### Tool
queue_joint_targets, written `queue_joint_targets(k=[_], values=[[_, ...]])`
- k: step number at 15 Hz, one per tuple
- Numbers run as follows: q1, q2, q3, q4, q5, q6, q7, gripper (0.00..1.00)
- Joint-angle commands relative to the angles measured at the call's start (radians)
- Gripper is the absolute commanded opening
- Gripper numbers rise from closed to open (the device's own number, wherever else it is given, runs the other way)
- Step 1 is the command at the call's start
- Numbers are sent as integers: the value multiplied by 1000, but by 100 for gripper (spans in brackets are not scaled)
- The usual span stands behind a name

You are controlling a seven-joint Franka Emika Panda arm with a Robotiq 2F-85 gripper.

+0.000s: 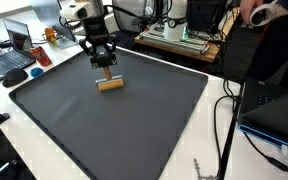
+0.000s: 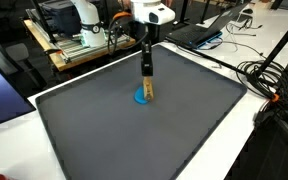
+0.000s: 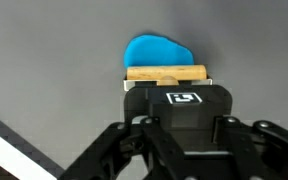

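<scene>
One white robot arm [image 1: 81,12] comes down over the dark grey mat [image 1: 164,115], wrist upright. Its black pincer [image 1: 105,68] points straight down and pinches a tan wooden roller [image 1: 109,86] directly beneath its fingertips. The roller's long axis lies level, with its ends within the width of the pincer in the wrist view. A flat, rounded blue piece [image 3: 159,52] lies just beyond the pincer, close beside the roller.

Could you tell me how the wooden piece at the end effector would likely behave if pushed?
The wooden piece looks solid and straight, so it is probably stiff. It is small beside the end effector, so likely light. Its ends look rounded, so it might roll on the mat.
</scene>
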Motion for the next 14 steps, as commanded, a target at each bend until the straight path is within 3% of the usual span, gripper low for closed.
queue_joint_targets(k=[1, 14], values=[[-4, 22, -26, -34, -77, -1, 31, 22], [-6, 27, -42, -23, -118, -70, 59, 22]])
